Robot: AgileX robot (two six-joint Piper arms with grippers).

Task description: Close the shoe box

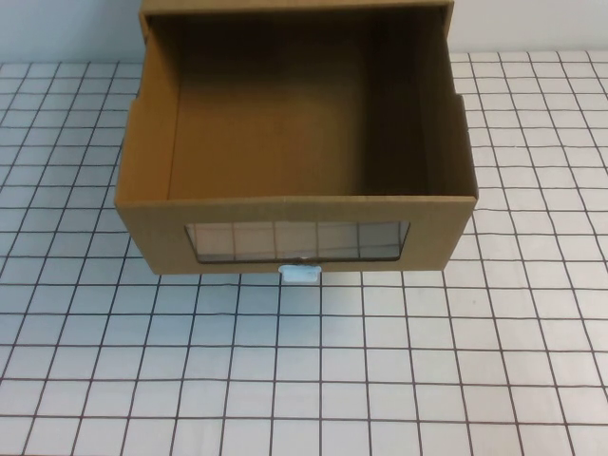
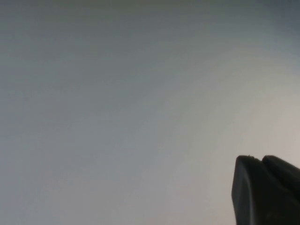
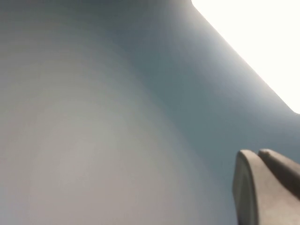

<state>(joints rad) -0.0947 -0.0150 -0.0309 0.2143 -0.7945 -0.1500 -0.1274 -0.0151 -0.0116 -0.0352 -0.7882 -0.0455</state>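
The shoe box (image 1: 152, 161) is brown cardboard and stands at the far middle of the table in the high view. Its drawer is pulled out toward me and is empty inside. A clear window (image 1: 296, 240) is in its front wall, with a small white pull tab (image 1: 300, 274) below it. The outer sleeve (image 1: 294, 8) shows at the back edge. Neither arm shows in the high view. My left gripper (image 2: 260, 159) is shut and empty, facing a blank grey surface. My right gripper (image 3: 257, 152) is also shut and empty, facing a blank surface.
The table (image 1: 304, 380) is covered with a white sheet with a black grid. A pale wall (image 1: 57, 28) stands behind the box. A bright white patch (image 3: 262, 37) shows in the right wrist view.
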